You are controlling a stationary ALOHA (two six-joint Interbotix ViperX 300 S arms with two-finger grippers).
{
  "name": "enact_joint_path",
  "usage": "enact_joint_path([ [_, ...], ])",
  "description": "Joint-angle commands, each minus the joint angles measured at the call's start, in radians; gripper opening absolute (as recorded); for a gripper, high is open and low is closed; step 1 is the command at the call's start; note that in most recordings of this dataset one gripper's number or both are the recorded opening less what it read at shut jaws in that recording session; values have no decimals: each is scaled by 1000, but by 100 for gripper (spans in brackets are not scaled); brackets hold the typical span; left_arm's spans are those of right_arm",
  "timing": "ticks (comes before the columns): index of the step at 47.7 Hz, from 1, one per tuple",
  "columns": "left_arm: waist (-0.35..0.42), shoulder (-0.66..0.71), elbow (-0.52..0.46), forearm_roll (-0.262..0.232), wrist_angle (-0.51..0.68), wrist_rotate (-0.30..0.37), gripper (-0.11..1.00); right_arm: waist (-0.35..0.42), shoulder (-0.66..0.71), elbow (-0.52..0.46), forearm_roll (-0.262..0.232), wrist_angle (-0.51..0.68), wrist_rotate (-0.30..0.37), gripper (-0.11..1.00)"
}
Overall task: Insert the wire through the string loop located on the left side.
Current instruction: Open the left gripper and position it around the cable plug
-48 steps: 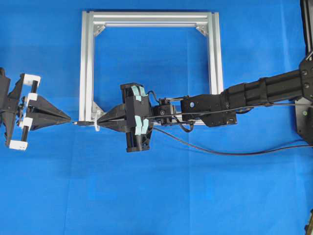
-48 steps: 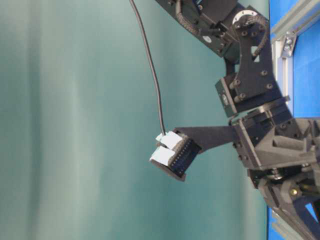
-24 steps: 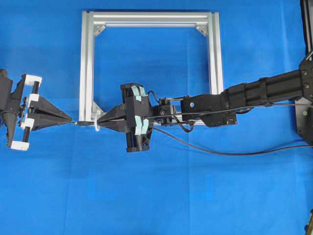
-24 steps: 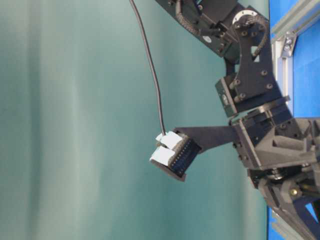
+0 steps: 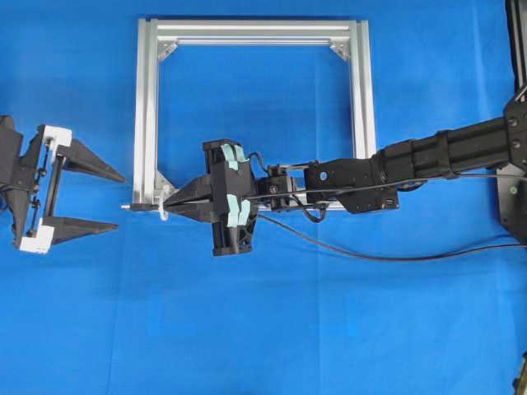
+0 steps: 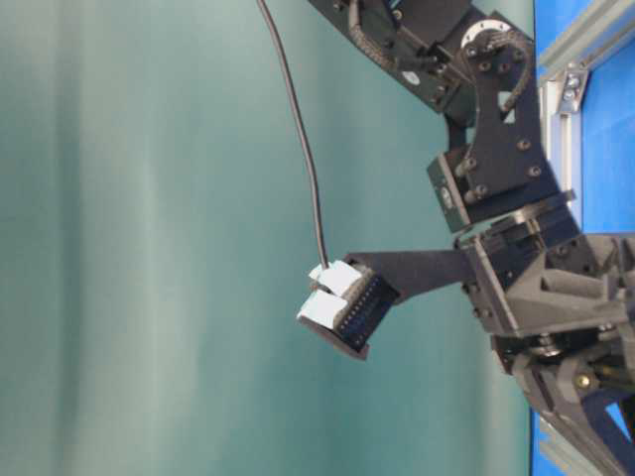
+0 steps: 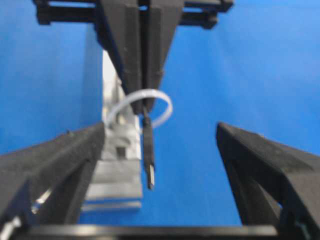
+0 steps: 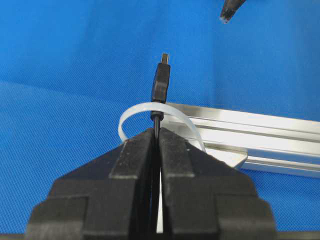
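Note:
The wire (image 5: 370,256) trails right across the blue cloth. My right gripper (image 5: 167,206) is shut on it just behind the black plug (image 5: 140,206). In the right wrist view the gripper (image 8: 157,131) pinches the thin wire, and the plug (image 8: 161,82) stands beyond the whitish string loop (image 8: 131,112). In the left wrist view the plug (image 7: 149,165) pokes through the string loop (image 7: 165,107) toward the camera. My left gripper (image 5: 119,202) is open, one finger on each side of the silvery tip without touching it; this gripper (image 7: 161,129) holds nothing.
The square silver aluminium frame (image 5: 146,107) lies on the blue cloth, and the loop hangs at its lower left corner. The right arm (image 5: 428,156) reaches across the frame's lower rail. One left fingertip (image 8: 230,10) shows at the top of the right wrist view.
My left gripper, shut at the plug's tip before, has opened wide. The right gripper and the plug have stayed where they were.

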Motion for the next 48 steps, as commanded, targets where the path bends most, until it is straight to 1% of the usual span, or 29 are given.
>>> enact_joint_path([
  [1,-3,26,-32,2,-5,-2,89,0,-18,-17,2,-5,0,0],
  [5,-3,75,-60,2,-5,-2,89,-2,-20,-18,2,-5,2,0],
  [13,2,232,-137,2,-12,18,89,-2,-20,-17,2,-3,0,0],
  [17,9,313,-160,5,-20,25,89,-2,-20,-14,3,-3,0,0],
  [21,11,359,-169,5,-37,26,89,-2,-20,-14,3,-3,0,0],
  [28,11,370,-169,5,-60,26,89,-2,-20,-14,2,-3,2,0],
  [48,11,367,-163,5,-58,26,88,-2,-20,-14,2,-5,0,0],
])
